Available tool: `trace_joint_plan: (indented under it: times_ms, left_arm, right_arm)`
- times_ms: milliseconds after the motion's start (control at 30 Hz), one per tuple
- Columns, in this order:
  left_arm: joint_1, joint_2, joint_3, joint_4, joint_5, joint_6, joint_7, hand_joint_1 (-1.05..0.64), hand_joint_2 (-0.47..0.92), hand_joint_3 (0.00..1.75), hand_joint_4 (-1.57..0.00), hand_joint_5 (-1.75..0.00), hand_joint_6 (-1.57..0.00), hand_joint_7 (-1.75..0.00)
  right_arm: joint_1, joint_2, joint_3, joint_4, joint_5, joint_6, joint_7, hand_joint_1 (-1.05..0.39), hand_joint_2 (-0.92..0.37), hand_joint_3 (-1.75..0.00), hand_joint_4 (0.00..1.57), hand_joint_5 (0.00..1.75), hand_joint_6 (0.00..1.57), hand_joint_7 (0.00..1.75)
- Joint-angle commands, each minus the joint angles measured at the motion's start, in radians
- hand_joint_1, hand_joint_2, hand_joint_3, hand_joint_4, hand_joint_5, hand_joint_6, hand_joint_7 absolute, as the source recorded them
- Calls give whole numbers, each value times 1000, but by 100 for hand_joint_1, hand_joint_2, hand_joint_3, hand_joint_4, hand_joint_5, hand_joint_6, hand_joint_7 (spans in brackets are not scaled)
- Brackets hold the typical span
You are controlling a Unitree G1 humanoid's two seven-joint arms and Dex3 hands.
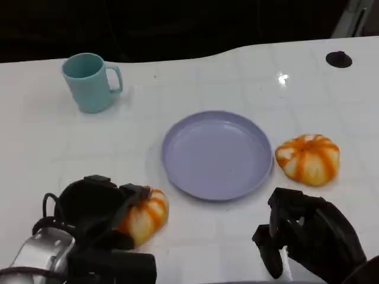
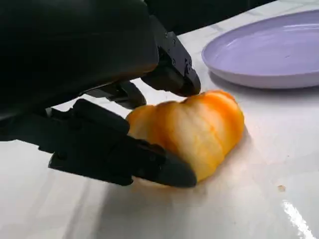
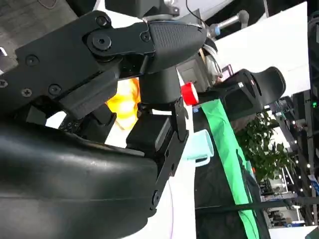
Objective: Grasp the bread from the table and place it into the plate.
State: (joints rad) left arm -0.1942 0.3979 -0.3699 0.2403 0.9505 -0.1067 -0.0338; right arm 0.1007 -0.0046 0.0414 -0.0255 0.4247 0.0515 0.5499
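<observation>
White tabletop [image 1: 53,148] holds a light purple plate [image 1: 217,155] in the middle, with a teal mug [image 1: 90,81] far off at the back left. One orange-striped bread roll [image 1: 144,215] lies on the tabletop near the plate's front left edge, and the left hand [image 1: 98,216] has its black fingers [image 2: 124,159] open around it — it is not yet gripping the roll. A second roll [image 1: 308,158] sits just beside the plate's right edge, and the right hand [image 1: 308,234] hovers in front of it holding nothing, fingers closed.
</observation>
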Motion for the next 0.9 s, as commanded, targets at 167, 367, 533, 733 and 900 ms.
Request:
trace_joint_plan:
  times_ms: [167,367,533,733,900]
  left_arm:
    - [-28,28,-39,100,-61,-15,-20,-39,92,3,-59,-65,-57,-1]
    - [-57,40,-65,177,-62,-44,42,-25,92,34,-71,-123,-101,-8]
    - [-94,56,-109,250,-27,-65,113,-27,92,29,-82,-142,-121,-14]
    - [-112,67,-149,285,1,-78,199,-25,92,40,-73,-173,-93,-86]
    - [-120,68,-163,302,9,-90,280,-25,92,43,-73,-172,-84,-98]
  right_arm:
    - [12,-13,-9,-27,8,12,-8,-95,-70,-55,119,166,104,150]
    - [9,-13,-12,-21,9,8,-3,-95,-69,-56,119,167,104,150]
    - [9,-15,-12,-23,9,10,-2,-94,-70,-56,119,166,104,150]
    - [8,-16,-13,-19,7,-4,7,-94,-70,-55,120,165,104,150]
    - [6,-15,-16,-16,9,-4,9,-94,-71,-54,120,165,104,150]
